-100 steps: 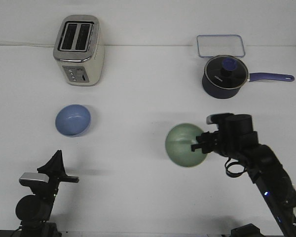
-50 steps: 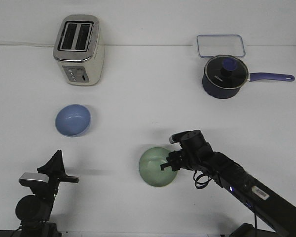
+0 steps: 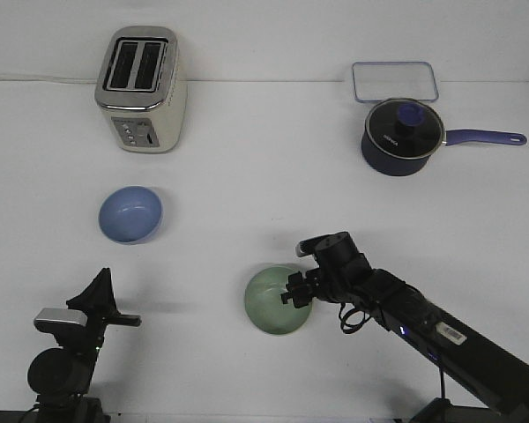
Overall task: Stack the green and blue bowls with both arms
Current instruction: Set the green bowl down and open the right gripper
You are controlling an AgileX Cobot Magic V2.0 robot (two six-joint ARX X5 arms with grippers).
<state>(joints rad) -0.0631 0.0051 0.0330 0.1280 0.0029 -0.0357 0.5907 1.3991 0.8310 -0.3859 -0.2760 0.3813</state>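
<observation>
Front view: left black gripper (image 3: 101, 295) parked near the table's front edge, fingers together, empty. Right black gripper (image 3: 296, 293) is releasing the rim of the pale green matte bowl (image 3: 273, 301), low near table centre. Farther left, the periwinkle blue bowl (image 3: 130, 213) sits alone.

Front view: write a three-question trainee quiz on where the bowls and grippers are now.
1. True or false: the right gripper is releasing the green bowl at its rim.
2. Which thing stands behind the blue bowl at the far edge? A) saucepan B) toaster C) clear container
3. Fill in: the left gripper is above the near edge, touching ____ bowl.

Key:
1. True.
2. B, the toaster; the saucepan and clear container are on the far right.
3. Neither.
</observation>
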